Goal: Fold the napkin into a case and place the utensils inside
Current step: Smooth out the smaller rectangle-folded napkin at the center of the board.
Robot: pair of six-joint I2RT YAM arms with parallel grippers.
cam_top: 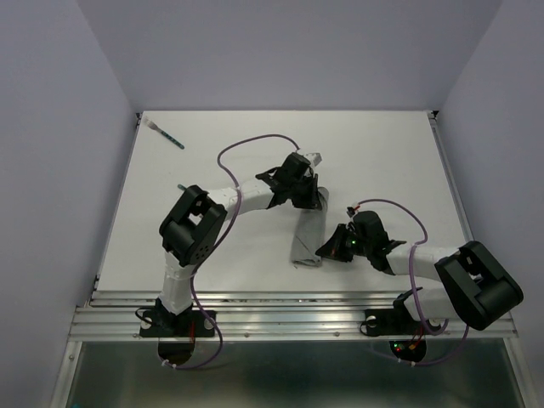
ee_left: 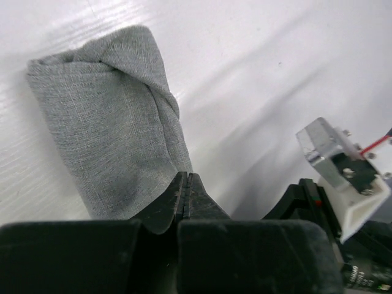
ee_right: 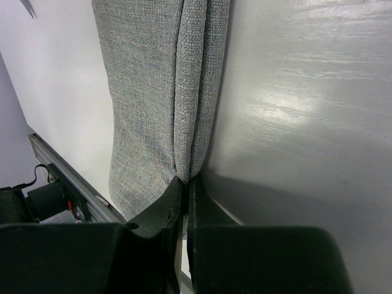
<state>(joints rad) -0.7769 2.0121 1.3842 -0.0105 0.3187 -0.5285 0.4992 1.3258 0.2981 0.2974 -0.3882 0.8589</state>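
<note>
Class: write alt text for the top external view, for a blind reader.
Two robot arms reach over a narrow folded grey napkin on a white table: left gripper empty above its far end, right gripper pinching its near end. A teal-handled utensil lies in the far-left corner.

The left gripper [cam_top: 309,201] is pointing toward five o'clock and the right gripper [cam_top: 325,251] toward nine o'clock, both pressing their jaws together.

No legible txt, labels, brands or nos. in any view; none on napkin [cam_top: 308,234] or table [cam_top: 382,153].
</note>
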